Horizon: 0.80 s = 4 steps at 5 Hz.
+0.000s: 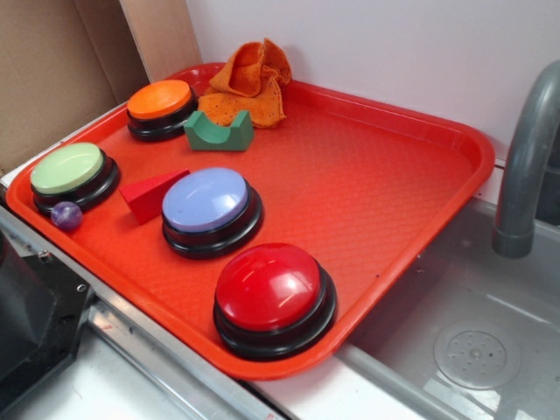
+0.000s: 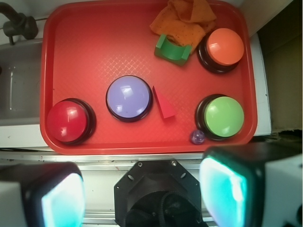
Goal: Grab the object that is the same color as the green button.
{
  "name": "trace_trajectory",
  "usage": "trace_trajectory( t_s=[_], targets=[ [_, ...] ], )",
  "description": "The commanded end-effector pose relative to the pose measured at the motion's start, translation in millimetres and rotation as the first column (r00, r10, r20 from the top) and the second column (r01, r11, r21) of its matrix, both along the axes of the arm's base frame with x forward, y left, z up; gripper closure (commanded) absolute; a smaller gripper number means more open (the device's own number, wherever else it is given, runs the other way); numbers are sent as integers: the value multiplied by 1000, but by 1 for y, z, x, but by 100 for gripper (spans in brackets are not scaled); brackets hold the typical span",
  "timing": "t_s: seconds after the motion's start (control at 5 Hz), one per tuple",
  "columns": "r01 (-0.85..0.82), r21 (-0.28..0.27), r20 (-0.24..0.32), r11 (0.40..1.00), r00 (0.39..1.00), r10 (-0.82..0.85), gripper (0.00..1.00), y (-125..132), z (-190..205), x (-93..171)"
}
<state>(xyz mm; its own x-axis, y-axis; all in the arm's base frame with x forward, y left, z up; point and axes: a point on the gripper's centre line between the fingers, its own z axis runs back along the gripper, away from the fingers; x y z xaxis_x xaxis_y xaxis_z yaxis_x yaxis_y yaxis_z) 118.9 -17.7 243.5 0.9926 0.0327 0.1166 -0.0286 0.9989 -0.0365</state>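
Observation:
The dark green arch block lies on the red tray at the far left, between the orange button and an orange cloth. In the wrist view the block is near the tray's top right. The pale green button sits at the tray's left edge; in the wrist view it is at the lower right. My gripper is open and empty, high above and well back from the tray, with its teal pads wide apart. It does not show in the exterior view.
Also on the tray are an orange button, a lavender button, a red button, a red wedge, a purple ball and an orange cloth. A grey faucet and a sink stand to the right.

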Motion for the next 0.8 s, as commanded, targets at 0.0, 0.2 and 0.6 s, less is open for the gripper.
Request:
trace_trajectory(
  t_s=[0.0, 0.2, 0.6],
  targets=[
    [0, 0, 0, 1000, 1000, 0, 0, 0, 0, 0],
    [-123, 60, -40, 991, 991, 126, 0, 12, -10, 14],
    [-398, 74, -25, 914, 916, 400, 0, 32, -47, 53]
  ],
)
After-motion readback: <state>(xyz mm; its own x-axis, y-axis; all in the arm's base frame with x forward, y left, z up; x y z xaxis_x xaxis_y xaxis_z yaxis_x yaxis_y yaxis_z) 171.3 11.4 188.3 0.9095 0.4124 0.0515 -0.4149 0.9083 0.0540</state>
